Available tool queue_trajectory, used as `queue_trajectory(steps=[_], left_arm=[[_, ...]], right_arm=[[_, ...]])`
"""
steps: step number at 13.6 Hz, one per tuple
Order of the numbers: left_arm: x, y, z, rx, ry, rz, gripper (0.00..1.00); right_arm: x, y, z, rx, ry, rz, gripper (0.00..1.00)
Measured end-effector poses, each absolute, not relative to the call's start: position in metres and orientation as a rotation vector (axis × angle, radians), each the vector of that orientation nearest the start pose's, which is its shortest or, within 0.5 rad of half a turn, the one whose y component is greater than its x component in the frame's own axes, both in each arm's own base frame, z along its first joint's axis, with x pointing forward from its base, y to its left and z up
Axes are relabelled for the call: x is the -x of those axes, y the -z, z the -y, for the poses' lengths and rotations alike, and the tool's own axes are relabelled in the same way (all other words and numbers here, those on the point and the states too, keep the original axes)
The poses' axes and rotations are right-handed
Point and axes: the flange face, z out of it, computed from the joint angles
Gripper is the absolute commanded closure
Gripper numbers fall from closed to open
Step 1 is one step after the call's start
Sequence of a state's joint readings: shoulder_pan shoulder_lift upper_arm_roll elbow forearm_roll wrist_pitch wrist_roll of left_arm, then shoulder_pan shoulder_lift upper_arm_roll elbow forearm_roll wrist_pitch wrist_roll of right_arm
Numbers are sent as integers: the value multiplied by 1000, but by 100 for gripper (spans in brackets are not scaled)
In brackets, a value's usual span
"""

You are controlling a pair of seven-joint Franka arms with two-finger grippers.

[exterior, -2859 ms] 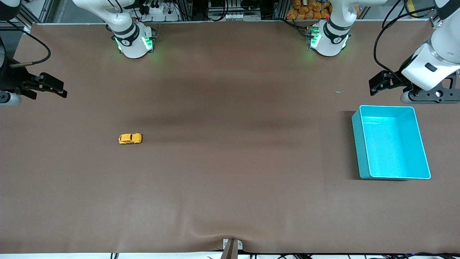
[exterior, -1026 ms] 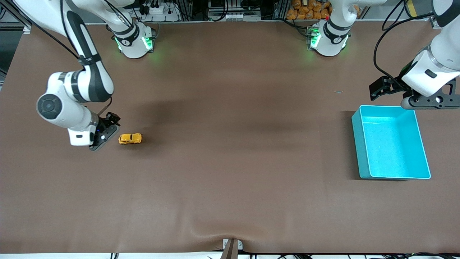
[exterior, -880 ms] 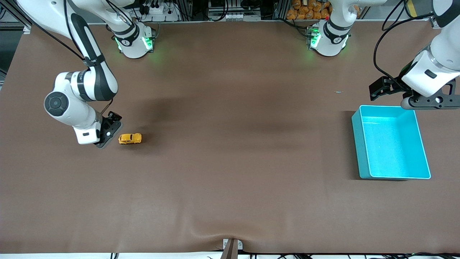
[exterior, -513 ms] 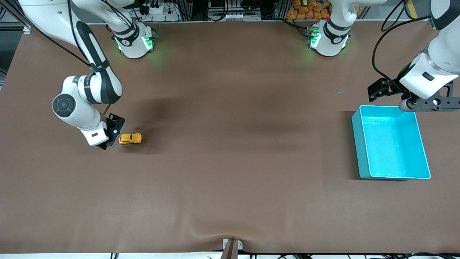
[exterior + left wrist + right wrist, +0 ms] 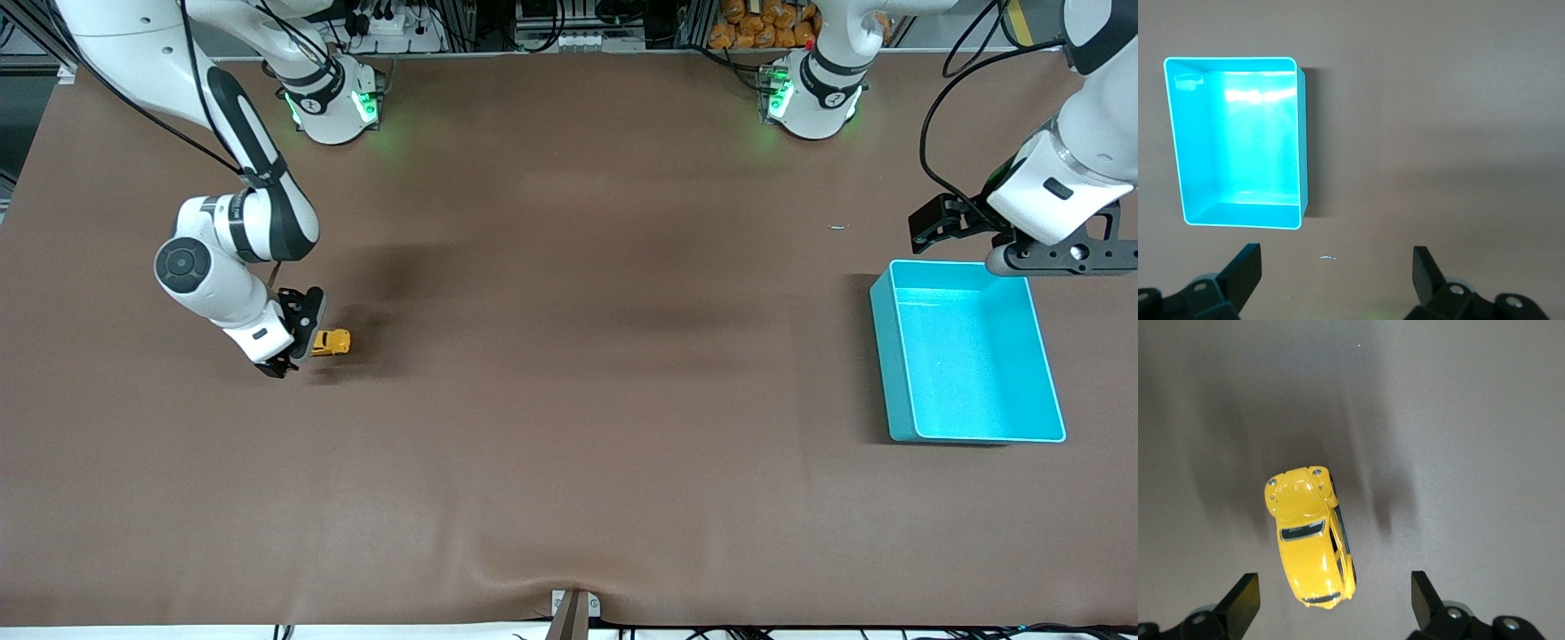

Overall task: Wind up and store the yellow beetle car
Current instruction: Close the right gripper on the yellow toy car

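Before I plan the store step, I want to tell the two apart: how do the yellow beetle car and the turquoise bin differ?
The yellow beetle car is tiny, rounded and closed; the turquoise bin is far larger, rectangular and open-topped. The car lies toward the right arm's end of the table, under the right gripper with jaws open; the bin sits toward the left arm's end, by the waiting left gripper. Both rest on the brown table.

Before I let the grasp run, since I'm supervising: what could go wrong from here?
The yellow beetle car lies off-centre and angled between the open fingers of the right gripper, so closing may nudge or roll it away. The turquoise bin sits at the left arm's end of the table, where the left gripper hovers open: a long carry.
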State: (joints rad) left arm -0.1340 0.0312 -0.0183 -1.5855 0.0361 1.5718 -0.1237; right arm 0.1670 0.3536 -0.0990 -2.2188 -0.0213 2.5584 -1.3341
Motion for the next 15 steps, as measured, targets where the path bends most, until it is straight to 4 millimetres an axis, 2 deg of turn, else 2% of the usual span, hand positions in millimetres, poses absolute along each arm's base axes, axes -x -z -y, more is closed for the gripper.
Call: queue_trajectory(steps=[3, 7, 9, 12, 14, 15], left_arm=[[-557, -600, 81, 3099, -62, -45, 0], [-557, -600, 81, 3099, -62, -45, 0], [-557, -600, 81, 3099, -62, -45, 0], [-557, -600, 81, 3099, -62, -45, 0], [-557, -600, 81, 3099, -62, -45, 0], [-557, -600, 81, 3099, -62, -45, 0]], right_arm=[[-546, -199, -47, 2368, -76, 2101, 2], [-543, -191, -56, 2345, -93, 2117, 27], [-543, -190, -56, 2343, -95, 2117, 45], [-543, -189, -56, 2342, -98, 2117, 54], [-543, -188, -55, 2342, -102, 2116, 64], [-543, -188, -55, 2341, -102, 2117, 65]])
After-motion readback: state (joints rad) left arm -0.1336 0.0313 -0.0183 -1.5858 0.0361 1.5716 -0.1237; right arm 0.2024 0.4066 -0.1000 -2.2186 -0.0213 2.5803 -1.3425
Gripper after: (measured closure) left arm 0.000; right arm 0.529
